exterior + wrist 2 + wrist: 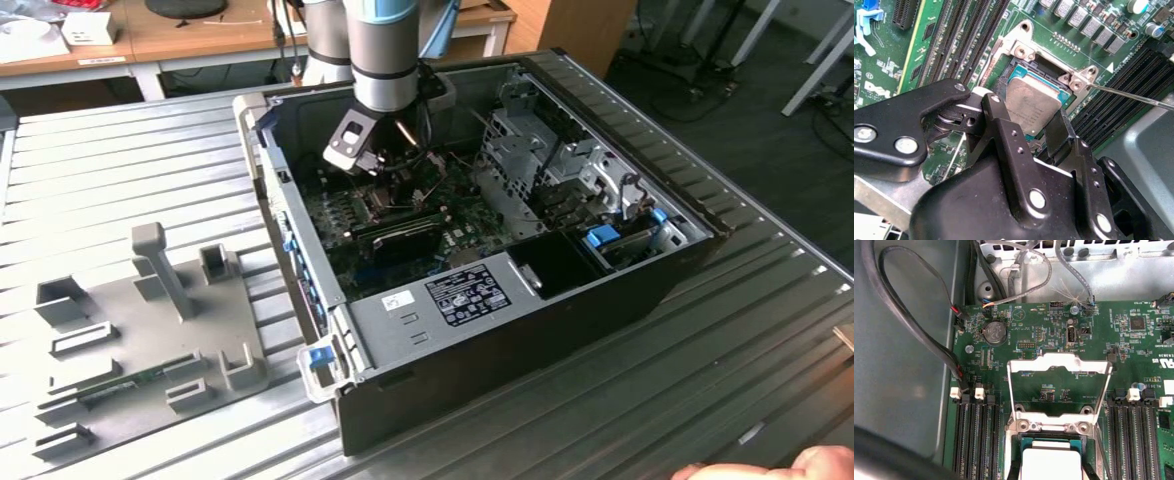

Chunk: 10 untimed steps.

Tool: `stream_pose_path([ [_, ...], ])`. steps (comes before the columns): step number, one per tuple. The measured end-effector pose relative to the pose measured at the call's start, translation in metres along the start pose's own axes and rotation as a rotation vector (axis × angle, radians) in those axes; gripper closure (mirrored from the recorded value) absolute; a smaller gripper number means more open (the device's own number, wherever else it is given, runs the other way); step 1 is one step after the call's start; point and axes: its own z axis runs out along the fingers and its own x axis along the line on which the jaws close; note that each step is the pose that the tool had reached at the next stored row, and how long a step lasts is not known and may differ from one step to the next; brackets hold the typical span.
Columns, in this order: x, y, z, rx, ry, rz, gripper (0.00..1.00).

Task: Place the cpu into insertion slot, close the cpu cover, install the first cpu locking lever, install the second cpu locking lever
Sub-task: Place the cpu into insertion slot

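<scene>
While hand (1026, 114) pinches cpu (1034, 97) just over insertion slot (1026, 67), toward computer case's (441, 365) 11 o'clock in exterior view, cpu cover (1060, 360) raised: best keep chip level, square corners to rim, no sliding.

**Lighting and picture quality: diffuse room light, no hard shadows.**

In the exterior view I see the ribbed metal counter (120, 150) evenly lit with a soft sheen, while the inside of the computer case (561, 330) lies in shade beneath the arm. In the second wrist view, the black claw (1025, 111) gripping the cpu (1031, 100) sits close to the lens and reads soft and dark, with small highlights on its screws. The cpu's grey top gives a dull, mottled reflection. In the first wrist view the cpu glares near white, and a dark blurred shape (884, 455) smears one corner.
</scene>
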Motion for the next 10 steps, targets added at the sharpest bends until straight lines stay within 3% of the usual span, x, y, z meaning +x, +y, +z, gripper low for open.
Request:
stream_pose_path([
  [10,0.0,0.0,0.0005,-0.0001,0.0003,0.001,0.46],
])
